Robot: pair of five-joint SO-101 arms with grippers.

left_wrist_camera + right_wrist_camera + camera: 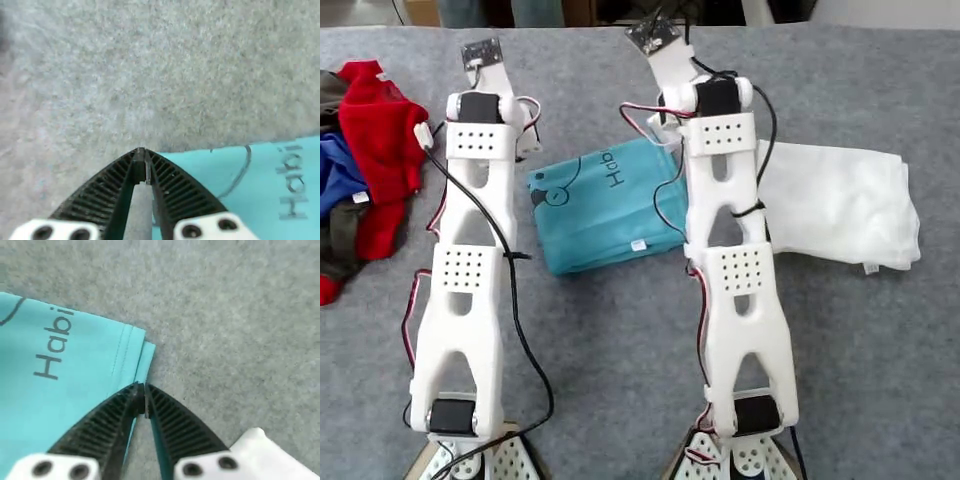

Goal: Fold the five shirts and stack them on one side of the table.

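A folded teal shirt [605, 205] with dark print lies between my two arms. To its right rests a folded white shirt [840, 205]. Red [380, 140], blue [338, 170] and dark shirts sit in a loose heap at the table's left edge. My left gripper [140, 151] is shut and empty, hovering over grey cloth just off the teal shirt [260, 190] near its printed circle. My right gripper [142, 386] is shut as well, its tips at the hemmed corner of the teal shirt [60, 390], with a bit of the white shirt [260, 445] beside it.
Grey felt table cover [620, 350] spreads under everything, with bare stretches at the front and back. The left arm [470, 270] and right arm [735, 270] reach from the near edge toward the far side. Cables hang along both arms.
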